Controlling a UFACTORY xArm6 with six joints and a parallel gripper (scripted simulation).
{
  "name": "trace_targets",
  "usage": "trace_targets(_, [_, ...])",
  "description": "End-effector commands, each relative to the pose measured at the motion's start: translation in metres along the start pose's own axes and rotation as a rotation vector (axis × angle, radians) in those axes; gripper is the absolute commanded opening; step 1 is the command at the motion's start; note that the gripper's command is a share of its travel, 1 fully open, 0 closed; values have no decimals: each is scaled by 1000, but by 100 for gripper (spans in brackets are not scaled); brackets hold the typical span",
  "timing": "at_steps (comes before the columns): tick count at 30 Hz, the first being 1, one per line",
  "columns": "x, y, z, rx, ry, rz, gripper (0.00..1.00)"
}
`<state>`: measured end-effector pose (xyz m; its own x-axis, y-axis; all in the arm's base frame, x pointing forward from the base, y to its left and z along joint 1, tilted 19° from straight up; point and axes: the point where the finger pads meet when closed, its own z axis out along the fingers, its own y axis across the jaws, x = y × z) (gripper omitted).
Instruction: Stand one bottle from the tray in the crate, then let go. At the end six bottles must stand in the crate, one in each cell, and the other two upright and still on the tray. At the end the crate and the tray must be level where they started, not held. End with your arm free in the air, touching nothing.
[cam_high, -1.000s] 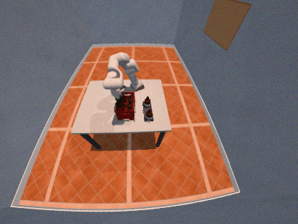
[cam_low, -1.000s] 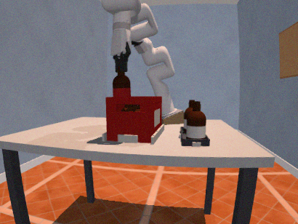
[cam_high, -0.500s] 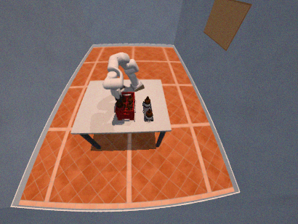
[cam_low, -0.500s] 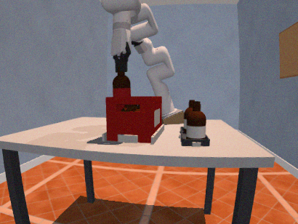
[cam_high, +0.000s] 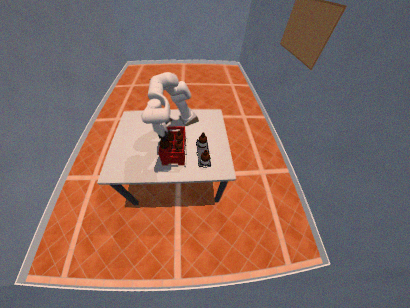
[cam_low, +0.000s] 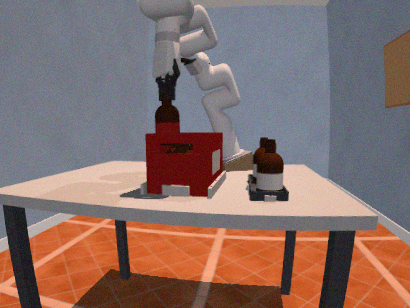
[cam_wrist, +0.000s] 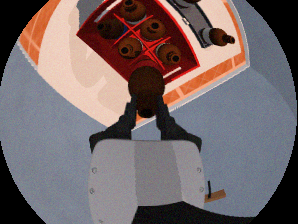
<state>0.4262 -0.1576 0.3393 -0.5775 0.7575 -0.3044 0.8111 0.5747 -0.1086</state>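
The red crate (cam_low: 182, 162) stands on the white table, also in the top view (cam_high: 172, 146) and the wrist view (cam_wrist: 140, 32). My gripper (cam_low: 166, 92) is shut on the neck of a brown bottle (cam_low: 167, 117), which stands upright with its lower part down inside a near left corner cell of the crate. In the wrist view the held bottle (cam_wrist: 147, 86) hides that cell; several other bottle tops show in the crate's cells. Two bottles (cam_low: 267, 165) stand upright on the dark tray (cam_low: 268, 192) to the right of the crate.
The arm's base (cam_low: 235, 159) stands on the table behind the crate. A grey shadow (cam_low: 142, 196) lies beside the crate. A brown board (cam_low: 397, 75) hangs on the right wall.
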Motion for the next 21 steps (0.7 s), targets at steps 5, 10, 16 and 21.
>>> trace_targets(5, [0,0,4,-2,-3,1,0])
trace_targets(10, [0,0,10,-2,-3,1,0])
trace_targets(16, [-1,0,18,-2,-3,1,0])
trace_targets(21, [-1,0,22,-2,-3,1,0])
